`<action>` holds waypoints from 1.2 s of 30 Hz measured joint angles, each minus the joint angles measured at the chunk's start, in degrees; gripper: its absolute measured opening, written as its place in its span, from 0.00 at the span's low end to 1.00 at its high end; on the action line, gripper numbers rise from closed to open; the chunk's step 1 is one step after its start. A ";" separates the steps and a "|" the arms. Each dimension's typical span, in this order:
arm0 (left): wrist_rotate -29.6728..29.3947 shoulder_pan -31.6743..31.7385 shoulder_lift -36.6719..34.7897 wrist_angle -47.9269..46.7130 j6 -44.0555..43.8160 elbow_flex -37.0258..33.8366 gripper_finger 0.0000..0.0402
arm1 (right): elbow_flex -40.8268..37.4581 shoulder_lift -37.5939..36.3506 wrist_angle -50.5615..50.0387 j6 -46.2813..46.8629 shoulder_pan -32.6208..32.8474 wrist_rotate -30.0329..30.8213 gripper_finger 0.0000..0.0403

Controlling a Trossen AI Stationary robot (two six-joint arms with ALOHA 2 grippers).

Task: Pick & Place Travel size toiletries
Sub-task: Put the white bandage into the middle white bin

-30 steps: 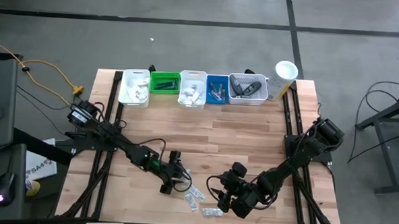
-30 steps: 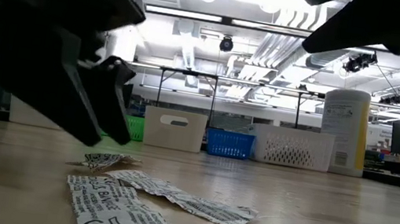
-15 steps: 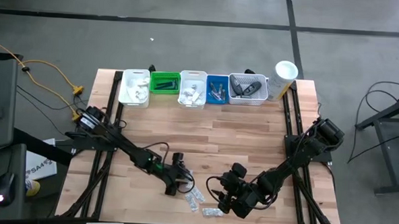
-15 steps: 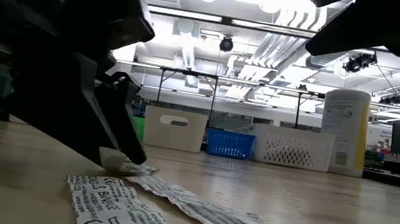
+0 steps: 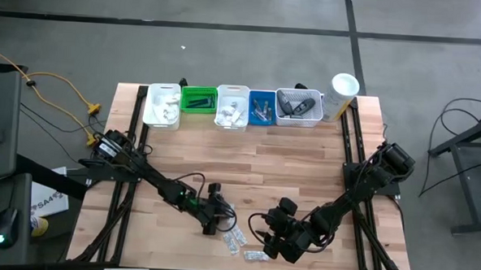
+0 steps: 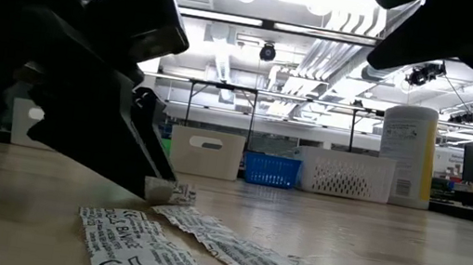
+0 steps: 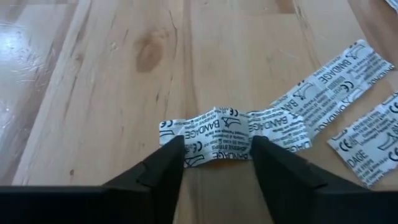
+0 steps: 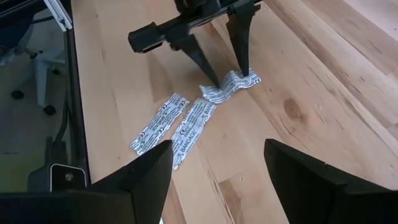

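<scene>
The toiletries near me are white printed bandage sachets. One crumpled sachet (image 7: 217, 140) lies on the wood under my left gripper (image 7: 217, 163), near the table's near edge (image 5: 212, 222). That gripper is open and points down, with a fingertip on each side of the sachet's buckled middle. Two flat sachets (image 8: 152, 124) (image 8: 193, 127) lie beside it. My right gripper (image 8: 217, 180) hangs open above the table to the right of them (image 5: 283, 244) and touches nothing. My left gripper comes from above and slants down. Both fingertips (image 7: 174, 155) (image 7: 264, 155) rest on the crumpled sachet, spaced along its length. The stretch between them (image 7: 219, 134) is buckled upward. One end of the sachet stays on the table, and one finger meets its raised end (image 6: 167, 190).
A row of bins stands along the far edge: white (image 5: 162, 105), green (image 5: 198, 99), white (image 5: 232, 107), blue (image 5: 262, 107) and a pale one with grey items (image 5: 299, 107). A tall white canister (image 5: 342, 95) stands beside them. Bare wood lies between the bins and the arms.
My left gripper has moved toward the table's right and come down onto the sachet. The sachet has been pushed along the wood and bunched up, with the end at the finger lifted off the table. My right arm has kept still.
</scene>
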 joint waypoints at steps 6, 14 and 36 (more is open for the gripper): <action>-0.20 0.02 0.04 0.07 -0.03 -0.08 0.23 | 0.00 0.00 -0.02 -0.07 0.00 -0.56 0.61; -0.24 0.13 -1.10 0.00 2.71 -0.19 0.02 | 0.00 0.00 0.52 1.70 0.00 -1.55 0.61; -18.22 25.50 -24.07 -11.88 33.18 -0.28 0.00 | -0.02 0.02 3.25 -4.65 -0.40 6.22 0.61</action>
